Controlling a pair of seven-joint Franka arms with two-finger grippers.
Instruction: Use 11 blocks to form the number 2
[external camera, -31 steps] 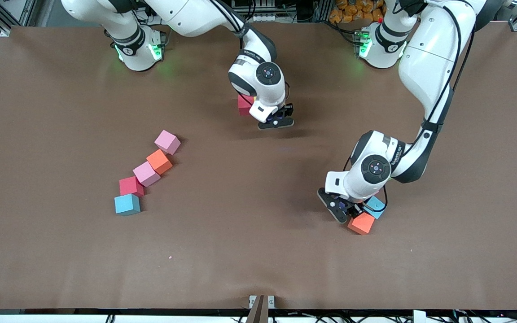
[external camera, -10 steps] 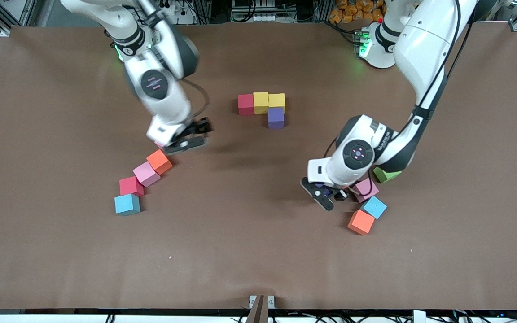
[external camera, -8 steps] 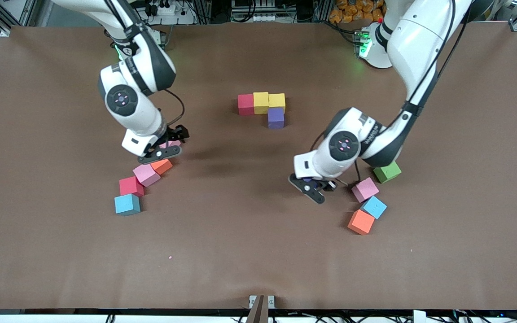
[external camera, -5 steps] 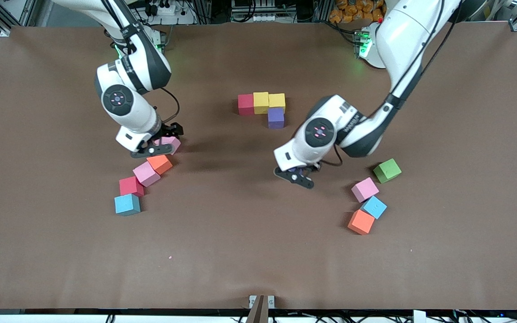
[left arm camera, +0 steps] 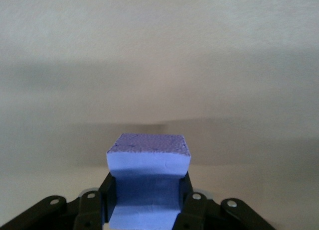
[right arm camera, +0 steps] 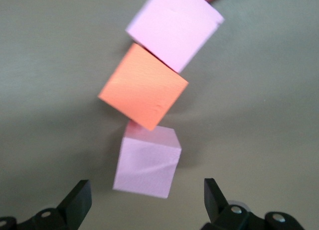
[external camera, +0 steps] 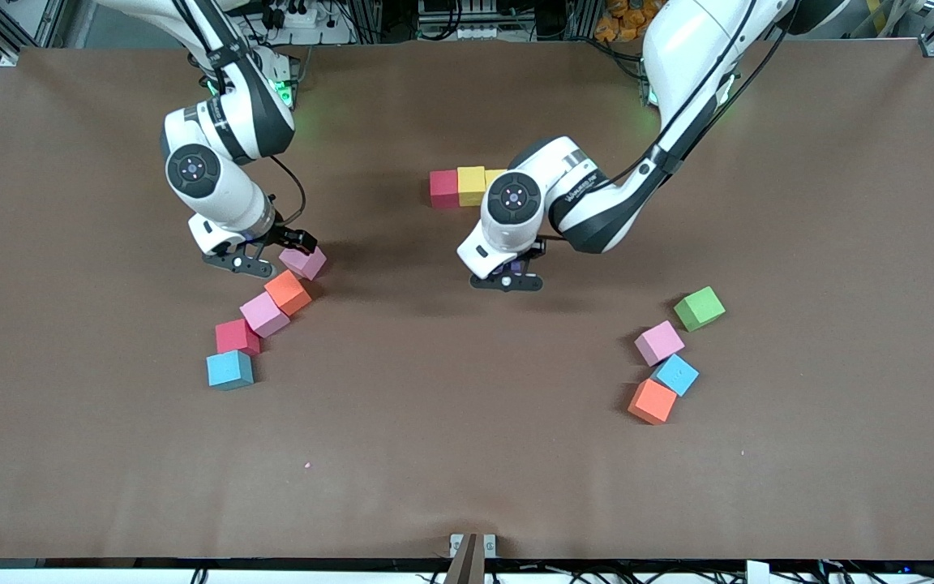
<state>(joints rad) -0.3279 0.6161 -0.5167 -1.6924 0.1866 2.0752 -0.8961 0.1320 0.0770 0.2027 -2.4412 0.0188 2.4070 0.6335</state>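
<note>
Left gripper (external camera: 507, 278) jaws clench a purple block (left arm camera: 148, 155); right gripper (right arm camera: 147, 202) jaws spread above a pink block (external camera: 303, 261).

no readable text, labels or numbers

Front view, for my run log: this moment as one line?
left pincer: shut on purple cube | right pincer: open over pink cube | red cube, yellow cube placed

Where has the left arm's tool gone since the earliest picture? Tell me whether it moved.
Yes. The left tool has left the orange cube and now hangs near the red cube of the started digit, shut on a purple cube.
</note>
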